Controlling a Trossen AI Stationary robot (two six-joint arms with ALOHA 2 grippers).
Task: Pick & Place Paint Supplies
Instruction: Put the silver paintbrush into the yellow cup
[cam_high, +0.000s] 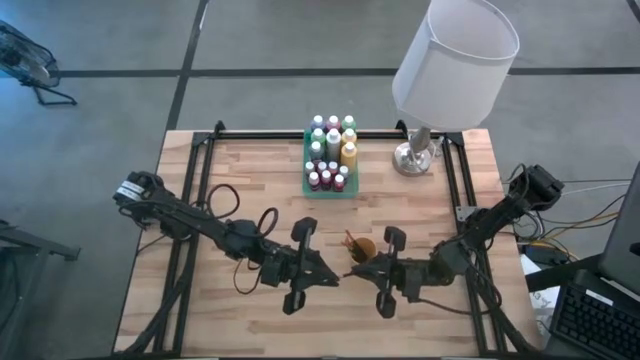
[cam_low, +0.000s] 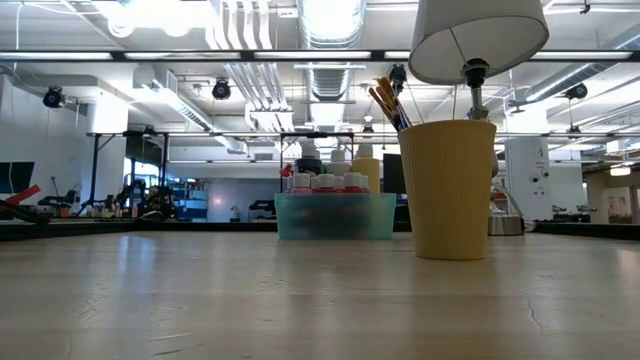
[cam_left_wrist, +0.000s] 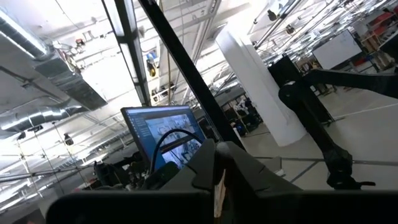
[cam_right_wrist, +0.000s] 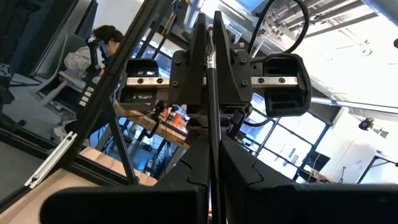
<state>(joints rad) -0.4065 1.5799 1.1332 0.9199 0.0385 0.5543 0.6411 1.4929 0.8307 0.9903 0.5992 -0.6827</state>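
Paint bottles (cam_high: 330, 150) are standing packed together, caps up, in the green tray (cam_high: 330, 193) at the far middle of the wooden table (cam_high: 250, 170), just beside the lamp (cam_high: 455, 50). From table height the pale caps are showing above the tray's front wall. A yellow cup (cam_high: 364, 248) is standing nearer to me than the tray, well apart from it, and a few other brushes (cam_low: 388, 100) are leaning out of its mouth. My two arms are reaching in from either side and meeting near the front middle of the table, just on my side of the cup. My left claw (cam_high: 333, 277) and my right claw (cam_high: 356, 272) are pointing tip to tip, almost touching. My right claw is clenched on a thin dark paintbrush (cam_right_wrist: 212, 124), whose handle is running straight out between the fingers toward the other claw. My left claw is looking clenched on the same paintbrush from the opposite end; a pale sliver is showing between its fingers in the left wrist view, too small to identify. The paintbrush is off the table, between the two claws. A person is sitting in the room beyond.
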